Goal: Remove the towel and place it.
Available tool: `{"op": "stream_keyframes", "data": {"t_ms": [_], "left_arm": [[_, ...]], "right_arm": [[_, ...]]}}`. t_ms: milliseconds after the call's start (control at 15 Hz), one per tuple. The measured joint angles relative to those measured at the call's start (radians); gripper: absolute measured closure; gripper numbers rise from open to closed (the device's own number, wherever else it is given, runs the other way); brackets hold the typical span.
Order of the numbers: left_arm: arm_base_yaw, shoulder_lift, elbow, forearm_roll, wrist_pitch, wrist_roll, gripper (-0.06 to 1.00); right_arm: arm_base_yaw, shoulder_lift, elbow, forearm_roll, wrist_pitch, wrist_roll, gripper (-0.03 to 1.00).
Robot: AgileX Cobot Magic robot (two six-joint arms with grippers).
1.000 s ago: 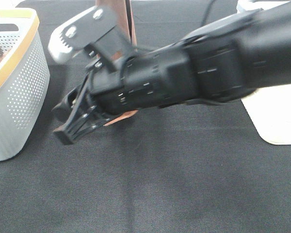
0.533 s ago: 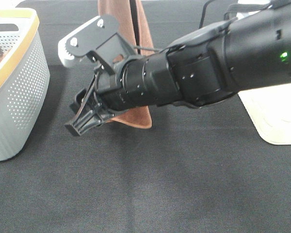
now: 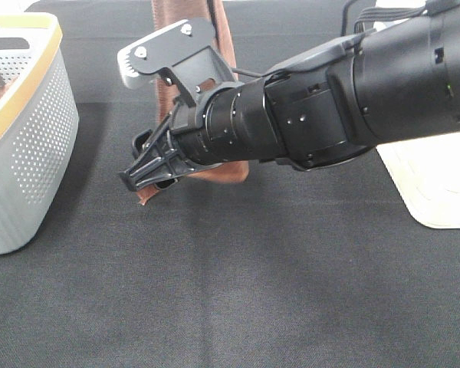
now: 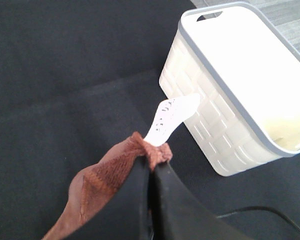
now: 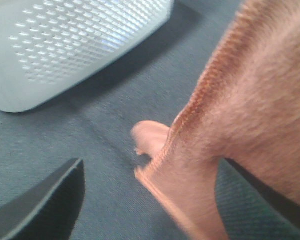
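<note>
The towel (image 3: 227, 38) hangs in the air, a long reddish-brown drape over the middle of the worktop (image 3: 253, 291), towards the far edge. Up top, the left pincer (image 4: 152, 167) has its fingers pressed together on a bunched corner, and the white tag (image 4: 171, 116) pokes out just past them. Down low, the towel's hemmed edge (image 5: 250, 100) falls right between the fingers of the right pincer (image 3: 149, 172). Those fingers stand apart, one either side of the cloth, not clamped on it. The bottom corner curls close to the black worktop, but I can't tell whether it touches. The right arm reaches in from the right edge, across in front of the drape. By the left edge sits a perforated pale basket (image 3: 31, 146) with a tan rim. A cream basket (image 3: 437, 192) sits by the right edge, well apart from the towel.
</note>
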Motion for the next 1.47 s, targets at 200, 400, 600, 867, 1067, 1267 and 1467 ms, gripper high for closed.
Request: {"op": "stream_keyframes", "data": {"t_ms": [200,400,600,867,1067,1267,1467], "left_arm": [[0.000,0.000,0.000,0.000,-0.004,0.004,0.94],[0.000,0.000,0.000,-0.016,-0.004,0.007,0.94],[0.000,0.000,0.000,-0.054,-0.005,0.027,0.94],[0.000,-0.001,0.000,-0.095,-0.005,0.041,0.94],[0.000,-0.023,0.000,-0.098,-0.005,0.044,0.94],[0.000,-0.047,0.000,-0.097,-0.010,0.064,0.94],[0.000,-0.047,0.000,-0.051,-0.023,0.067,0.94]], "right_arm": [[0.000,0.000,0.023,0.007,-0.070,0.000,0.21],[0.000,0.000,0.026,0.007,-0.107,0.000,0.20],[0.000,0.000,0.026,0.010,-0.123,0.001,0.16],[0.000,0.000,0.026,0.011,-0.230,0.001,0.13],[0.000,0.000,0.026,0.011,-0.268,0.001,0.14],[0.000,0.000,0.026,0.011,-0.288,0.001,0.31],[0.000,0.000,0.026,0.011,-0.289,-0.002,0.40]]}}
